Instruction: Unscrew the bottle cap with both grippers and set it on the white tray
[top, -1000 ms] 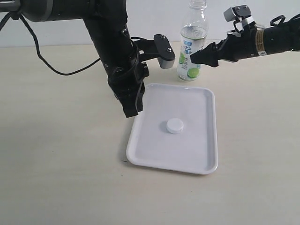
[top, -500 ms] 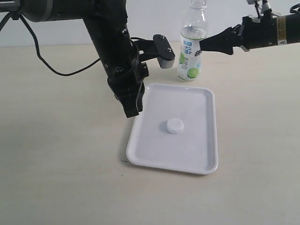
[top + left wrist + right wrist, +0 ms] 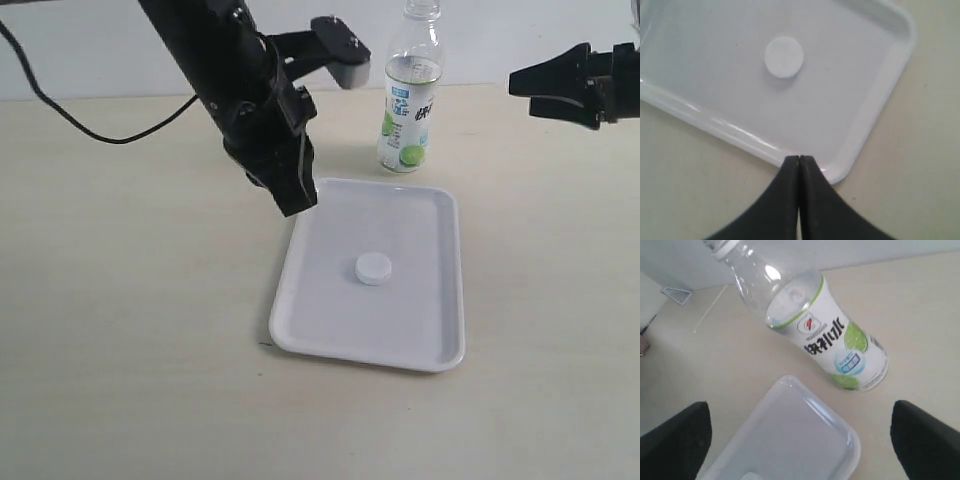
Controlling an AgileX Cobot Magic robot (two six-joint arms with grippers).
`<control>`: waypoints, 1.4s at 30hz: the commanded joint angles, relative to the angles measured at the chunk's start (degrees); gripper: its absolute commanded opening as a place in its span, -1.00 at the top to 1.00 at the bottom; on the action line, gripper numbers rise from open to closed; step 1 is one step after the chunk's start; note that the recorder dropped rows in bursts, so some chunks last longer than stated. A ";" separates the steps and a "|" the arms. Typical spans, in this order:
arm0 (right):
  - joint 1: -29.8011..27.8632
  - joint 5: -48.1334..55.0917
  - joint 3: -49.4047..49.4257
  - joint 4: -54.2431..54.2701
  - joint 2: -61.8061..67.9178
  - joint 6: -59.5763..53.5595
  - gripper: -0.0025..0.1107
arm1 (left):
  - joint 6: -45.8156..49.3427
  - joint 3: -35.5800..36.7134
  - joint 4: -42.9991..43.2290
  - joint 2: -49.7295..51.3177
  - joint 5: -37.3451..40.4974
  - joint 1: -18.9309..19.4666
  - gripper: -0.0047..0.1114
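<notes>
The small white bottle cap (image 3: 372, 268) (image 3: 784, 57) lies flat in the middle of the white tray (image 3: 430, 330) (image 3: 875, 115) (image 3: 790, 440). Behind the tray the clear bottle (image 3: 410, 95) (image 3: 815, 335) stands upright on the table with its neck uncapped. My left gripper (image 3: 296, 203) (image 3: 799, 159) hovers over the tray's near-left corner, fingers pressed together with nothing between them. Off to the right of the bottle, my right gripper (image 3: 522, 88) (image 3: 800, 435) is spread wide and holds nothing; its dark fingertips (image 3: 680, 435) show at both sides of the wrist view.
A black cable (image 3: 100, 125) trails over the beige table behind the left arm. A grey block (image 3: 345, 50) on the left arm sits close to the bottle's left side. A pale wall (image 3: 520, 30) runs behind the table.
My right gripper has drawn back from the bottle, up and to the right, and now stands open. The left arm has lifted and shifted slightly right over the tray's corner.
</notes>
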 commanded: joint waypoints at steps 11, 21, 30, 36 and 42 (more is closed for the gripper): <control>-1.15 -0.73 12.35 0.02 -3.88 24.73 -0.65 | -4.35 27.19 -11.91 -36.82 -16.38 3.01 0.92; -1.15 -0.73 12.35 0.02 -3.88 24.73 -0.65 | -17.26 39.23 -3.81 -59.98 -24.36 3.10 0.92; -1.15 -0.73 12.24 0.02 -3.88 24.73 0.02 | -24.40 53.23 -3.69 -69.54 -36.34 3.10 0.92; -1.15 -0.73 18.49 0.02 -6.84 23.32 0.96 | -26.71 60.79 -4.34 -69.62 -53.40 3.10 0.92; -1.43 -0.73 26.00 0.02 -11.81 20.55 0.96 | -27.64 62.87 -4.18 -69.62 -46.34 3.10 0.92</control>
